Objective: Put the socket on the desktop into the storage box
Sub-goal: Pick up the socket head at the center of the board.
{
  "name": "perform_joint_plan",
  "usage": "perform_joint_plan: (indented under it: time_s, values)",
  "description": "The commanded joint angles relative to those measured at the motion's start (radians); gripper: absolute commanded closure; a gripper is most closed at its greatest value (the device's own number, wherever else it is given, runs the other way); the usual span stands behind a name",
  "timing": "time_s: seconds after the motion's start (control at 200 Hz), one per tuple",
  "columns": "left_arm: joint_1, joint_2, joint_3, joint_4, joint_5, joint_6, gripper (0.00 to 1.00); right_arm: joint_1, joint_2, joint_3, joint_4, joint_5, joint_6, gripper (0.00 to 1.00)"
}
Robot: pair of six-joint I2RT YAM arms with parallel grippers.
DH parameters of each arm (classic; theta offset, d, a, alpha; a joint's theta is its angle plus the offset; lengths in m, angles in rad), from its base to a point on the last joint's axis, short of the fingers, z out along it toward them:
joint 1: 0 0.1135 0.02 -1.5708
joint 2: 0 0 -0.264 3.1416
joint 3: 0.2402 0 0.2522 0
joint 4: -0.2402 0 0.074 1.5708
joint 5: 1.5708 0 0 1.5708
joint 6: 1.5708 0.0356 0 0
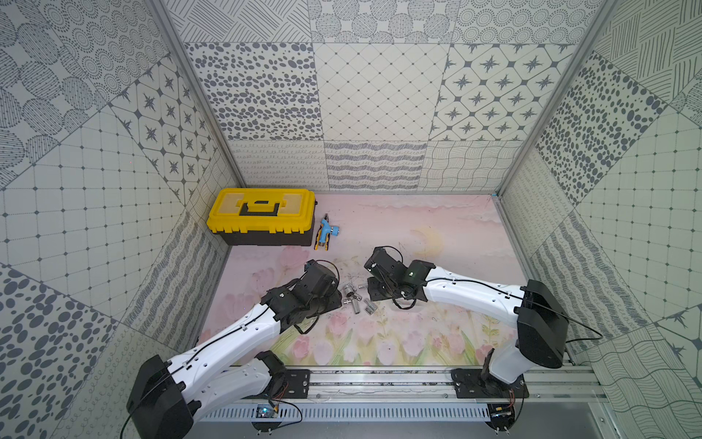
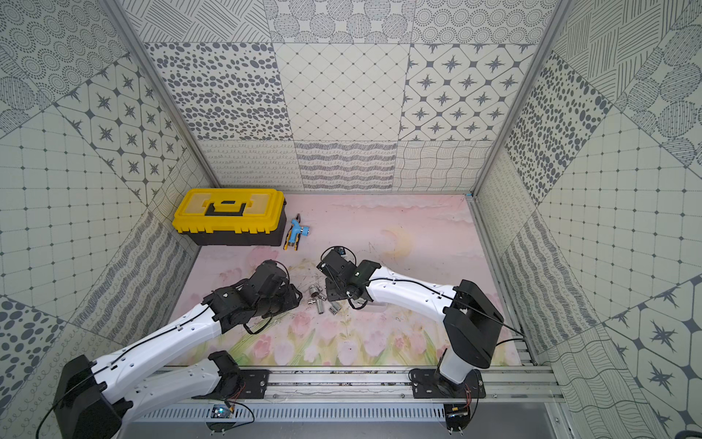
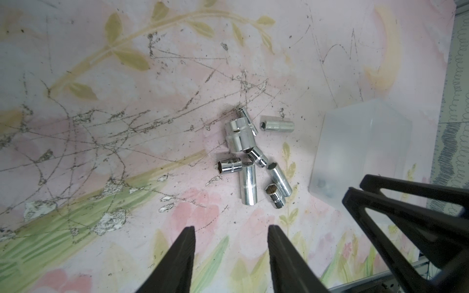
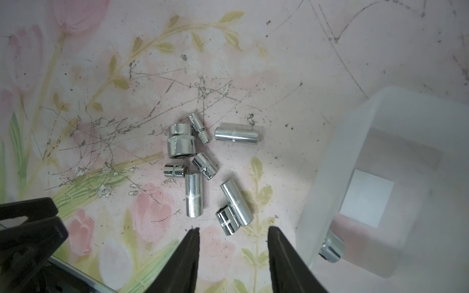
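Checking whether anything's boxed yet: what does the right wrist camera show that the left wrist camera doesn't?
Only the right wrist view: the white label on the bottom of the clear frosted plastic storage box, and one chrome socket in its corner. Only the left wrist view: the printed yellow crescent moon and a grey-patterned wall strip. Both: the box, eight loose chrome sockets on the pale pink flowered desktop, and an open, empty gripper: the left gripper or the right gripper.

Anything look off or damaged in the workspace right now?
Yes: the desktop is badly scratched, its print flaked off in white patches beside the sockets. The sockets lie in a loose heap, several touching. One socket already sits in the storage box.
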Motion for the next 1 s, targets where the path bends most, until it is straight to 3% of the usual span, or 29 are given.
perform_joint_plan:
  time_s: [0.0, 0.28, 0.385, 0.45, 0.56, 0.735, 0.995]
  values:
    - [0.006, -0.017, -0.010, -0.023, 0.005, -0.002, 0.49, -0.002, 0.039, 0.040, -0.028, -0.017, -0.034, 0.53]
    - [0.012, -0.026, -0.022, -0.019, 0.004, -0.009, 0.49, -0.015, 0.158, 0.146, -0.065, 0.000, -0.084, 0.55]
    - [0.013, -0.030, -0.027, -0.022, 0.005, -0.010, 0.49, -0.029, 0.193, 0.172, -0.066, 0.006, -0.096, 0.39]
    - [0.012, -0.035, -0.032, -0.022, 0.006, -0.013, 0.49, -0.037, 0.214, 0.190, -0.066, 0.004, -0.101, 0.36]
    - [0.014, -0.043, -0.037, -0.023, 0.006, -0.012, 0.49, -0.048, 0.249, 0.219, -0.066, 0.015, -0.113, 0.36]
    - [0.015, -0.048, -0.037, -0.028, 0.010, -0.008, 0.49, -0.086, 0.276, 0.242, -0.071, -0.014, -0.170, 0.45]
    - [0.016, -0.048, -0.043, -0.022, 0.019, -0.010, 0.49, -0.091, 0.325, 0.240, -0.117, 0.016, -0.344, 0.38]
